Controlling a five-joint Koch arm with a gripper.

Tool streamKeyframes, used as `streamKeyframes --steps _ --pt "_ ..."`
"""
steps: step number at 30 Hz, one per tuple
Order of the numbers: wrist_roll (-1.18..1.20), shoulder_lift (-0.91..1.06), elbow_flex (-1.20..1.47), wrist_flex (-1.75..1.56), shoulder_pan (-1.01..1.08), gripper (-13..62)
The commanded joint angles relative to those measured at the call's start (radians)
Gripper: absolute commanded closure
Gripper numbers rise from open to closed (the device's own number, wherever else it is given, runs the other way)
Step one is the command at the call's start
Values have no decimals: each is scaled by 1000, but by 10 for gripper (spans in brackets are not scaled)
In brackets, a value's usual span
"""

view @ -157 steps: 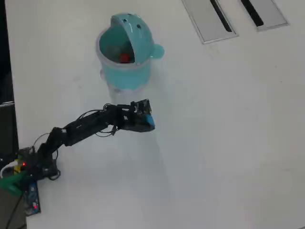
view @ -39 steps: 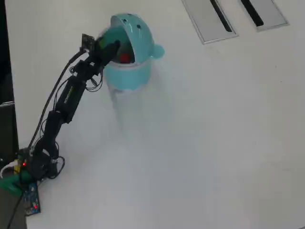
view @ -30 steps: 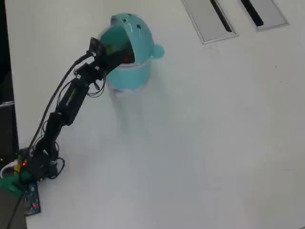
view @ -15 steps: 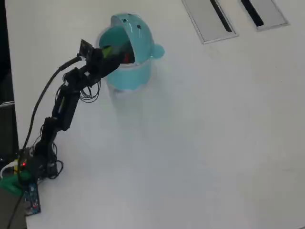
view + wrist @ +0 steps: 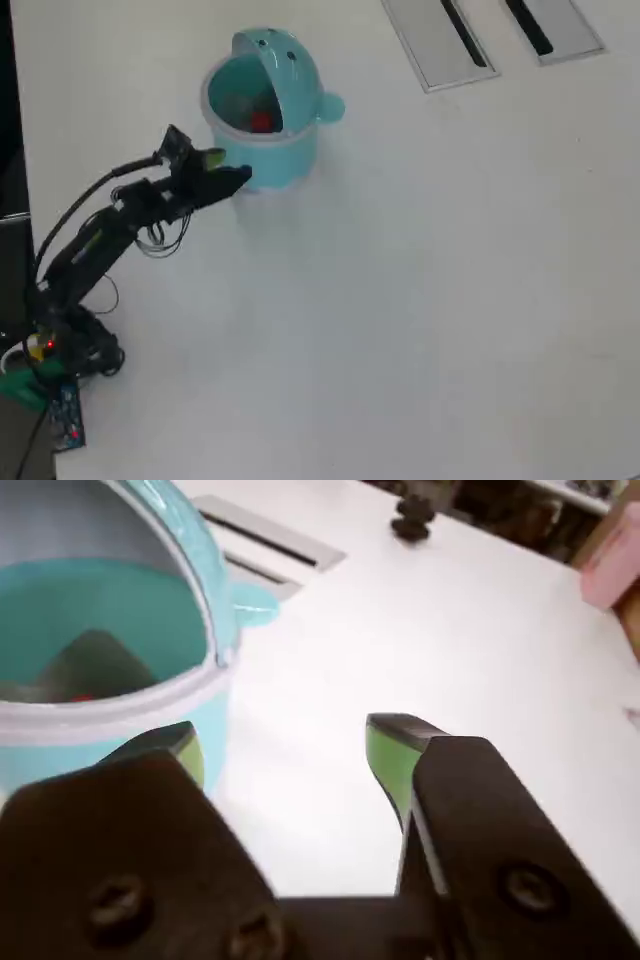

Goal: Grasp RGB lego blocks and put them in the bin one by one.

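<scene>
The jaws hung apart and empty beside the bin, red block inside; next called for finding another block.

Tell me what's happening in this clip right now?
A small robot arm sits on a white table beside a light teal bin whose domed lid is flipped open. The gripper hangs next to the bin's wall, jaws apart with nothing between them. A red block lies inside the bin; in the wrist view only a sliver of red shows there. No other blocks are visible on the table.
</scene>
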Motion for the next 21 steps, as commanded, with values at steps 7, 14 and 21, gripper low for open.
streamKeyframes --steps 7,14,21 --pt "186 193 244 -189 41 201" --pt "279 296 472 -313 41 192" --pt "430 408 742 -431 41 170"
